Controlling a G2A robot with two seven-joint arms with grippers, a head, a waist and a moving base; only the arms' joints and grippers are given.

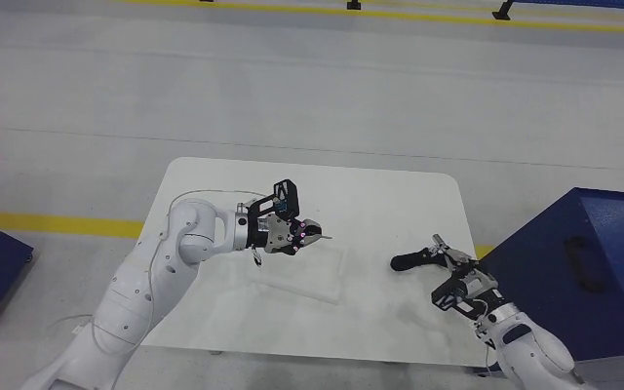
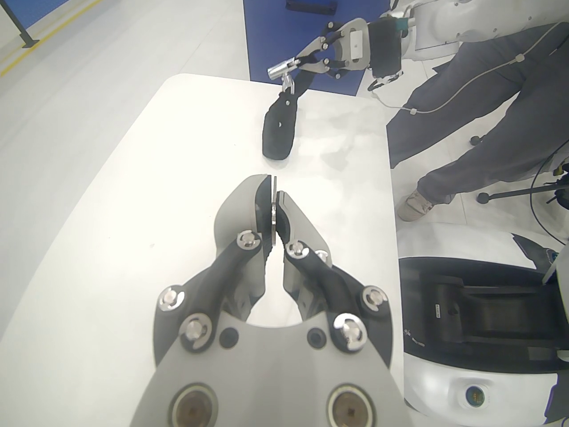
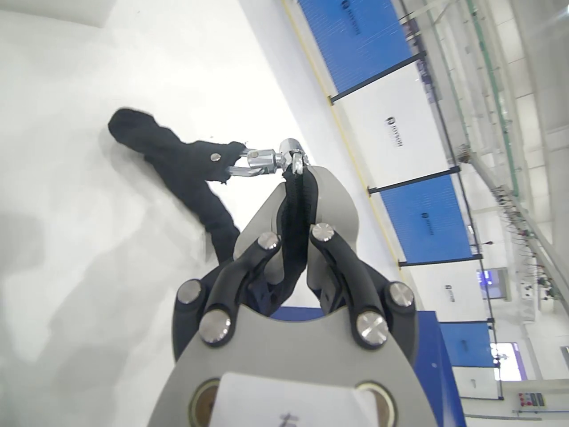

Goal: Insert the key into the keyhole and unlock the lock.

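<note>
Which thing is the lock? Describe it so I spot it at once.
On the white table, look at the edge nearest the blue cabinet. The lock lies there: a black fabric sleeve, its shiny silver end held in the jaws of the right gripper. Nothing else on the table is black.

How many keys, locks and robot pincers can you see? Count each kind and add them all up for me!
Keys: 1, the key pinched in the left pincer
Locks: 1, the black lock held at its silver end by the right pincer
Pincers: 2
Total: 4
</note>
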